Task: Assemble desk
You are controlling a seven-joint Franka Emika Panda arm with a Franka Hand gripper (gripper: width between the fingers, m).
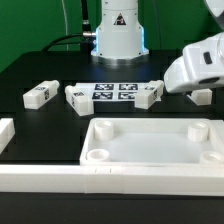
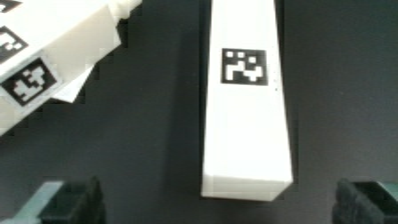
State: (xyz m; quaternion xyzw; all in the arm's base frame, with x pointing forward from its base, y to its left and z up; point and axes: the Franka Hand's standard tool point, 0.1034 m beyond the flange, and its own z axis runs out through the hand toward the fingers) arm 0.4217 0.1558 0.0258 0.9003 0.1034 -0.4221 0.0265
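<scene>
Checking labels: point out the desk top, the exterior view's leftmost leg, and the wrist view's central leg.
desk top (image 1: 150,148): exterior view, tray floor
leftmost leg (image 1: 40,94): exterior view, mid-length
central leg (image 2: 246,115): wrist view, top face

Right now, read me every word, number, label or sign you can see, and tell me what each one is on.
No words, brands or numbers are readable.
Triangular sign on the robot base: a symbol, too small to make out.
Square tag on the desk leg: black-and-white pattern, no letters.
Marker board: tag patterns only, no letters.
</scene>
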